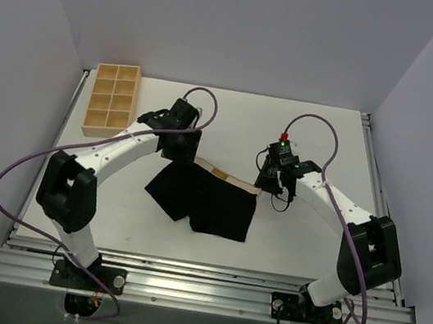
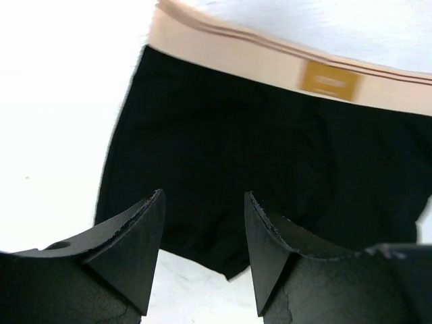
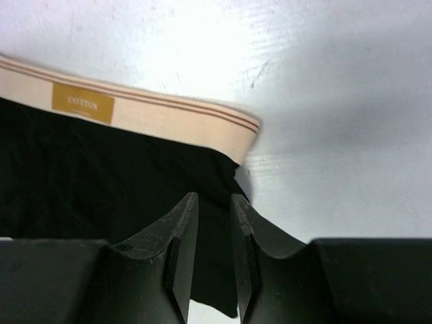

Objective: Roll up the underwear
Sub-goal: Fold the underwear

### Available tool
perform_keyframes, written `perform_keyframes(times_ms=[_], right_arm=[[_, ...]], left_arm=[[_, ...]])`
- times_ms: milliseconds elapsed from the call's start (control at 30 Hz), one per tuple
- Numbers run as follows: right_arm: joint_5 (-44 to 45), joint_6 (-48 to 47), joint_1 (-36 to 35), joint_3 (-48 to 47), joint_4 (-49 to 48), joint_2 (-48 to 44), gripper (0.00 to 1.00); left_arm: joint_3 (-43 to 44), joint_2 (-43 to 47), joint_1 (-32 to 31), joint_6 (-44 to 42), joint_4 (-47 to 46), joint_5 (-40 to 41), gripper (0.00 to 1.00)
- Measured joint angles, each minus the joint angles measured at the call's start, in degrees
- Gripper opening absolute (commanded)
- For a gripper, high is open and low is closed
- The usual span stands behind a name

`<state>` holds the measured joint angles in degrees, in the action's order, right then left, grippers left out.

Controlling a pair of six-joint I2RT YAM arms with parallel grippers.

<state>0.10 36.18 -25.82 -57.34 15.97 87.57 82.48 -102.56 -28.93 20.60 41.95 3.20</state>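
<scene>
- Black soft fabric underwear [image 1: 206, 202] with a beige waistband lies flat, midway between the counter's side edges.
- Left gripper [image 2: 202, 236] is above its left side, fingers wide apart, holding nothing.
- Right gripper [image 3: 214, 236] is by the waistband's right end, fingers nearly together; whether it has hold of anything is unclear.

White table [image 1: 319, 146] carries flat underwear [image 1: 210, 202] and a wooden tray [image 1: 111, 103].
</scene>
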Motion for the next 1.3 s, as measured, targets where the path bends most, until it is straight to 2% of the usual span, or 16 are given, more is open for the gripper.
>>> perform_keyframes(times_ms=[100,267,400,500,533,633,667,833,1000,1300], right_arm=[[0.1,1.7,0.3,-1.8,-0.6,1.7,0.24],[0.0,4.0,0.7,-2.0,-2.3,7.9,0.25],[0.0,4.7,1.0,-2.5,-2.8,13.2,0.26],[0.2,4.9,1.4,-2.7,-3.6,13.7,0.22],[0.3,4.9,1.6,-2.7,-3.8,13.8,0.2],[0.6,4.7,2.9,-2.6,-4.1,14.0,0.02],[0.5,4.7,3.7,-2.2,-4.6,14.0,0.0],[0.7,6.3,6.6,0.4,-6.1,12.0,0.0],[1.2,8.5,7.4,5.7,-4.6,5.4,0.0],[1.2,9.9,7.6,9.1,-2.7,1.4,0.0]], left_arm=[[-0.4,6.6,-4.2,1.6,-0.1,1.0,0.59],[-4.5,16.0,-14.7,6.4,-1.7,4.2,0.6],[-8.8,18.4,-24.3,10.6,-3.3,8.0,0.61],[-10.0,17.7,-29.4,12.6,-4.1,10.0,0.63],[-10.0,17.2,-30.9,13.1,-4.6,10.7,0.63],[-10.0,14.8,-34.8,13.7,-7.4,12.8,0.63],[-9.7,13.2,-36.1,13.7,-8.5,13.3,0.64],[-5.8,3.4,-40.3,13.0,-12.4,13.9,0.64],[-1.8,-5.3,-42.2,12.0,-16.5,14.0,0.65],[0.4,-12.9,-44.4,13.2,-21.6,14.9,0.64]])
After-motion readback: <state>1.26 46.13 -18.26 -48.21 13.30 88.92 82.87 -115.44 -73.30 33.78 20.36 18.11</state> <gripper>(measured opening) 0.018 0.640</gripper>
